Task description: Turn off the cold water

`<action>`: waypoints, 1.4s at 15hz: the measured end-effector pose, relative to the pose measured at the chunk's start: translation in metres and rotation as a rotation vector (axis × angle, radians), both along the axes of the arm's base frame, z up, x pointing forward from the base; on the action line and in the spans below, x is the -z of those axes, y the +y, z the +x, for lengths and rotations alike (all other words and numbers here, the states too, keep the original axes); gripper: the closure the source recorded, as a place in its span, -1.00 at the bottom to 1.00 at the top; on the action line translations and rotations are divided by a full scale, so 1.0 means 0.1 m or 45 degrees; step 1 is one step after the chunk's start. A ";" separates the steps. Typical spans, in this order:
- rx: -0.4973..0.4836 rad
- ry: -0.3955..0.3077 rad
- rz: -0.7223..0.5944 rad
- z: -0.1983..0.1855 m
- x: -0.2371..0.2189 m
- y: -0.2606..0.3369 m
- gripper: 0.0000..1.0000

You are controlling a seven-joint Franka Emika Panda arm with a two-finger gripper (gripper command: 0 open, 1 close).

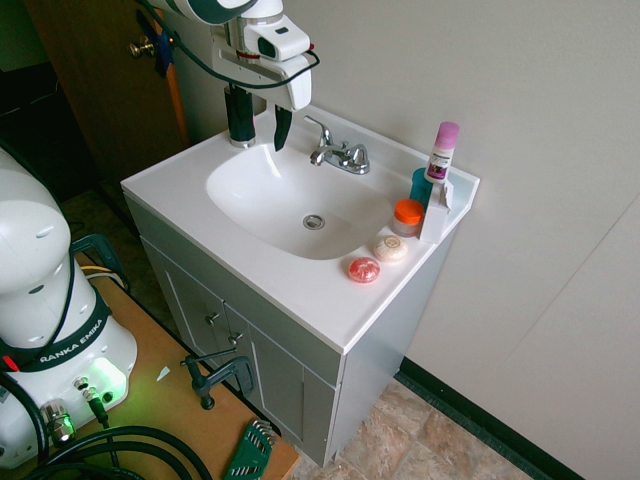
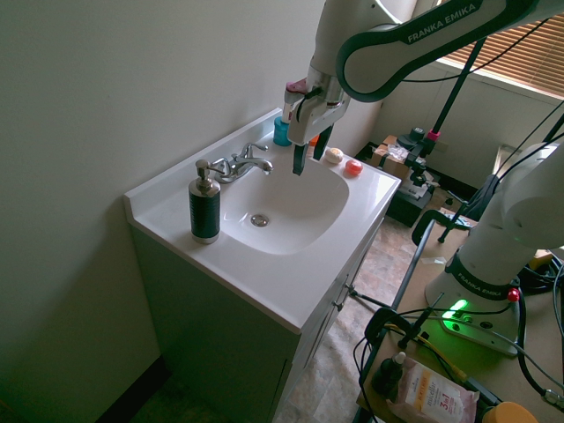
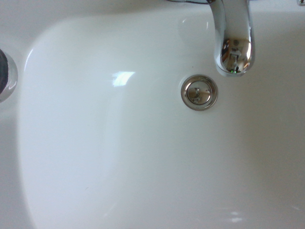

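Note:
A chrome faucet (image 1: 340, 155) with two lever handles stands at the back of the white sink (image 1: 250, 215). My gripper (image 2: 311, 152) hangs open over the basin, a little in front of the faucet (image 2: 242, 163), with nothing between its dark fingers (image 1: 283, 128). The wrist view looks straight down into the bowl at the spout (image 3: 233, 38) and the drain (image 3: 199, 92). No running water shows there. I cannot tell which handle is the cold one.
A black soap dispenser (image 2: 204, 207) stands on the counter at one end of the faucet. At the other end are a teal cup (image 1: 421, 185), a pink-capped bottle (image 1: 441, 150), an orange-lidded jar (image 1: 407, 214) and two round soaps (image 1: 364, 269). The wall is right behind.

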State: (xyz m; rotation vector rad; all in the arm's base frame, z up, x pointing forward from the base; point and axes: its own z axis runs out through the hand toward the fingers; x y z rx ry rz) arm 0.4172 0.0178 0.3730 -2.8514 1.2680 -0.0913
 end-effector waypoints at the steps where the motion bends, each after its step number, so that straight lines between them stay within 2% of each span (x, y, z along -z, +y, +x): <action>1: 0.003 0.001 0.004 0.00 0.00 0.00 -1.00; 4: 0.062 -0.048 0.008 0.12 -0.12 -0.02 -1.00; 6: 0.163 -0.131 -0.034 0.41 -0.15 -0.11 -1.00; 8: 0.248 -0.197 -0.088 0.76 0.03 -0.25 -1.00; 11: 0.318 -0.238 -0.139 1.24 0.29 -0.42 -1.00; 14: 0.338 -0.228 -0.177 1.49 0.51 -0.48 -1.00; 21: 0.384 -0.192 -0.227 1.50 0.99 -0.85 -1.00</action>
